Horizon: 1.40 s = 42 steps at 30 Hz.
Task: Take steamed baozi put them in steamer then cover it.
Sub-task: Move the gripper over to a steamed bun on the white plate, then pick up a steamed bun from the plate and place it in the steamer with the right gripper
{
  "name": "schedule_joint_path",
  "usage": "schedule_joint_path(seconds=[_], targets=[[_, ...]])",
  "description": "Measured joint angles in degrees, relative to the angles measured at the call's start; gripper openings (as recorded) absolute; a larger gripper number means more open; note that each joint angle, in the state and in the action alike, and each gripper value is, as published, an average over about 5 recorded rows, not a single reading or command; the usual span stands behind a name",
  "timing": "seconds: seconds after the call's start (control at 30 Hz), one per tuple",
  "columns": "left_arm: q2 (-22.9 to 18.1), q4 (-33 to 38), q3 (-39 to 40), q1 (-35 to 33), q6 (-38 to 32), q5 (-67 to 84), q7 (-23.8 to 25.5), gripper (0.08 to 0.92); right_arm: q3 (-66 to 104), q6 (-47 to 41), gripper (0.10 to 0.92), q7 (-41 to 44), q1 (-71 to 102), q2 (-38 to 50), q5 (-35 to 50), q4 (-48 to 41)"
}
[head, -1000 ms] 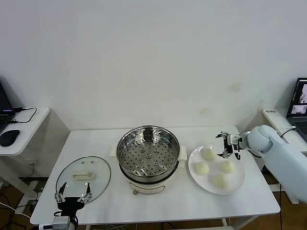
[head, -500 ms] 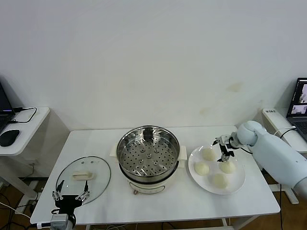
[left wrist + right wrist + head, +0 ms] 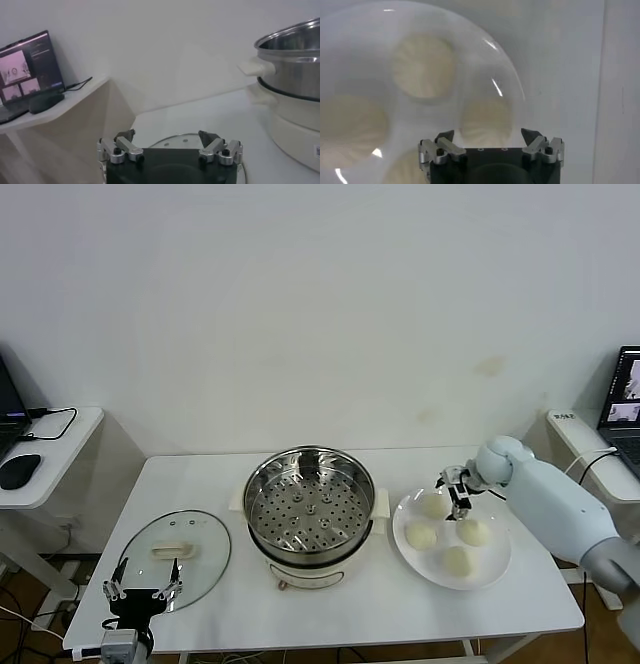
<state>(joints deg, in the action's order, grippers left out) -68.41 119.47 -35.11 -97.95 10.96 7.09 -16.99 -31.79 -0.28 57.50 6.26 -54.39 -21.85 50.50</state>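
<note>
Right pincer (image 3: pixel 456 491) spread open just above the white plate (image 3: pixel 497 569), over the far bun among four steamed baozi (image 3: pixel 457 560). From the right wrist, pleated bun tops (image 3: pixel 422 66) plain to see, invisible from the head. Steamer (image 3: pixel 309 506) mid-worktop (image 3: pixel 400 604), tray bare. Cover (image 3: pixel 174 556) flat on the worktop, left of the steamer. Left pincer (image 3: pixel 141 592) open, low at the cover's near rim; from its wrist, the steamer's side wall (image 3: pixel 292 75).

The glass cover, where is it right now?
In the head view the glass cover lies flat on the table's left side, beside the steamer, with the left gripper at its near edge.
</note>
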Motion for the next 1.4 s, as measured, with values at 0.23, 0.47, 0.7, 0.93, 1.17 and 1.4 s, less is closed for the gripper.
schedule_joint_path(seconds=[0.23, 0.47, 0.7, 0.93, 1.17, 1.4], targets=[[0.2, 0.0, -0.2, -0.1, 0.0, 0.0, 0.0, 0.823, -0.9, -0.9, 0.703, 0.1, -0.5, -0.7, -0.2, -0.5], [0.2, 0.0, -0.2, 0.1, 0.0, 0.0, 0.0, 0.823, -2.1, -1.7, 0.598, 0.6, -1.3, -0.3, 0.8, 0.1], [0.4, 0.1, -0.2, -0.1, 0.0, 0.1, 0.2, 0.823, -4.3, -2.8, 0.594, 1.6, -3.1, 1.8, 3.4, 3.0], [0.8, 0.3, -0.1, -0.1, 0.0, 0.6, 0.4, 0.823, -8.5, -3.3, 0.596, 2.2, -8.2, 5.9, 8.9, 8.9], [1.3, 0.5, 0.0, -0.1, 0.0, 1.3, 0.6, 0.823, -14.1, -3.2, 0.602, 1.9, -16.6, 8.5, 16.2, 14.6], [1.7, 0.9, -0.1, -0.3, -0.1, 1.8, 0.7, 0.823, -20.6, -2.7, 0.610, 0.9, -26.0, 7.2, 23.9, 18.6]])
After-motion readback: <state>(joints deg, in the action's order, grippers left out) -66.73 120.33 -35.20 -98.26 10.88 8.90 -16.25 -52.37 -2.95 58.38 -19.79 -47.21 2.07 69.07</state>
